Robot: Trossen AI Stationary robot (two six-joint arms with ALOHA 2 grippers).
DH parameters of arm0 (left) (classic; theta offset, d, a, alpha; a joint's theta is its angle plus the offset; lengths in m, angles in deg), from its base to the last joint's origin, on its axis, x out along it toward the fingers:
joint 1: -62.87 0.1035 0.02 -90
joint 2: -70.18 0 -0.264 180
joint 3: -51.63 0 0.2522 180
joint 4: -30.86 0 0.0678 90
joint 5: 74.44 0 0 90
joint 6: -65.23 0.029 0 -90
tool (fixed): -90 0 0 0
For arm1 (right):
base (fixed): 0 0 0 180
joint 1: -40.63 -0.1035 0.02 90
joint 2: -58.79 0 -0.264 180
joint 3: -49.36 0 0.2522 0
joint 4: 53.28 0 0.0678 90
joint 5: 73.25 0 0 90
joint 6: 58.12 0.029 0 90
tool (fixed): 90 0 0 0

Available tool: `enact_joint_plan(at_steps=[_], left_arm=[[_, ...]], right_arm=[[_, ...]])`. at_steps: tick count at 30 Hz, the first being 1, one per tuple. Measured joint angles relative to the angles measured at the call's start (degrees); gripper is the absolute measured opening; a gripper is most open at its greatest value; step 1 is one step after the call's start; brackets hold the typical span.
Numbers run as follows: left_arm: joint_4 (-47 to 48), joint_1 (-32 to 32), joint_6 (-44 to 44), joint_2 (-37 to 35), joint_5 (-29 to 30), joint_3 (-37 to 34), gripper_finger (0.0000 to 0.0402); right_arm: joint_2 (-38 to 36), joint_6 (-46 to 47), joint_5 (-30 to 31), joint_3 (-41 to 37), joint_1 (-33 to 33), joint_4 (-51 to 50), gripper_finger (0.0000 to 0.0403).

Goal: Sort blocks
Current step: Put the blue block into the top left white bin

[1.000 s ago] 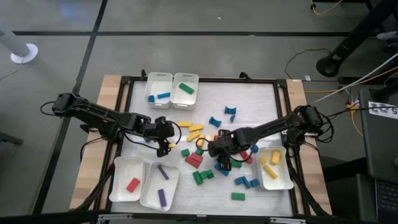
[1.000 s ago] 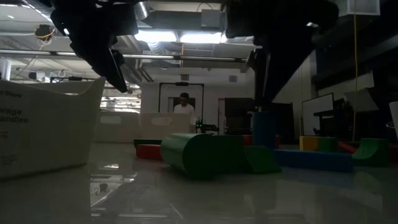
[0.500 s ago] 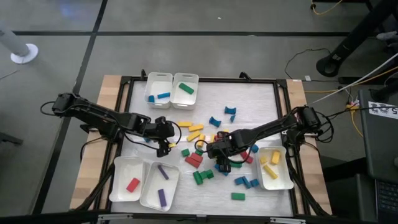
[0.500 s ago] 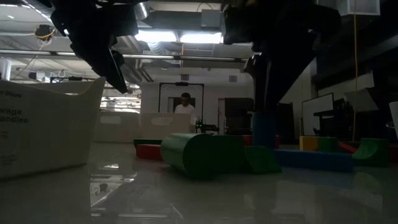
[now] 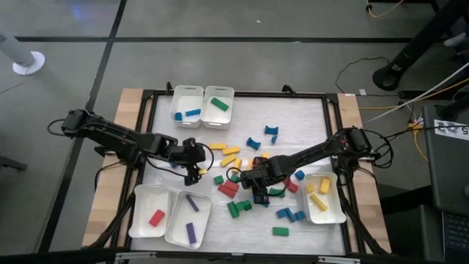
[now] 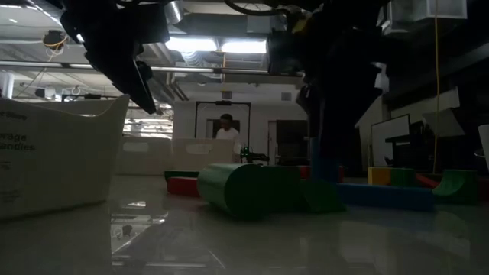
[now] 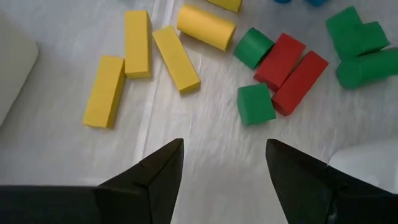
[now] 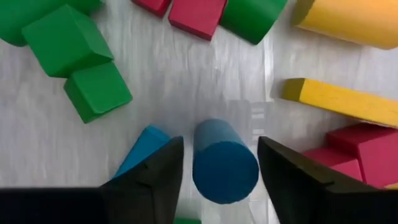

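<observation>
The right pincer (image 5: pixel 261 196) is low over the middle of the counter (image 5: pixel 308 117), right in the pile of blocks. Its two dark fingers (image 8: pixel 152 180) stand on each side of a blue round block (image 8: pixel 224 162). The fingers are close to the block, but I cannot tell if they are squeezing it. A blue bar (image 8: pixel 142 150) lies just beside one finger.

The left pincer (image 5: pixel 193 174) hangs over the counter at about 9 o'clock from the pile. Its fingers (image 7: pixel 155 177) are spread apart with nothing in between. Past them lie three yellow bars (image 7: pixel 138 62), a yellow roll (image 7: pixel 206 27), two red bars (image 7: pixel 289 68) and a green cube (image 7: pixel 255 103).

Many blocks (image 5: pixel 242 180) are loose on the counter. Some are already in trays. At 12 o'clock, one tray (image 5: pixel 186 94) has blue ones and the tray next to it (image 5: pixel 218 94) has a green one. At 7 o'clock, one tray (image 5: pixel 143 220) has a red one and its neighbour (image 5: pixel 179 227) has purple ones. At 4 o'clock, a tray (image 5: pixel 331 213) has yellow ones.

A person (image 6: pixel 225 130) stands far off in the room.
</observation>
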Motion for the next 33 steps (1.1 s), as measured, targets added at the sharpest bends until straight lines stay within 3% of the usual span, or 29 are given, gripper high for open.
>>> enact_joint_plan(at_steps=[6,13,19,22,27,33], left_arm=[[0.2,-1.1,0.0,-0.1,0.0,0.0,0.0217],[1.0,-1.1,-0.3,-2.5,0.0,0.0,0.0217],[5.2,-1.2,-1.4,-10.5,0.0,0.0,0.0217],[5.4,-1.2,-1.5,-15.0,0.0,0.0,0.0217],[5.7,-1.2,-1.5,-22.3,0.0,0.0,0.0217],[5.3,-1.1,1.6,-29.7,0.0,0.0,0.0217]], right_arm=[[0.0,0.0,0.4,0.0,0.0,0.0,0.0125],[0.0,0.0,5.0,0.7,0.5,1.0,0.0125],[0.0,-5.5,11.1,7.1,3.9,3.1,0.0125],[0.0,-13.4,14.1,9.4,6.7,11.4,0.0125],[0.2,-23.3,13.8,9.6,13.3,31.7,0.0127],[4.8,-24.0,4.7,9.6,22.4,55.3,0.0127]])
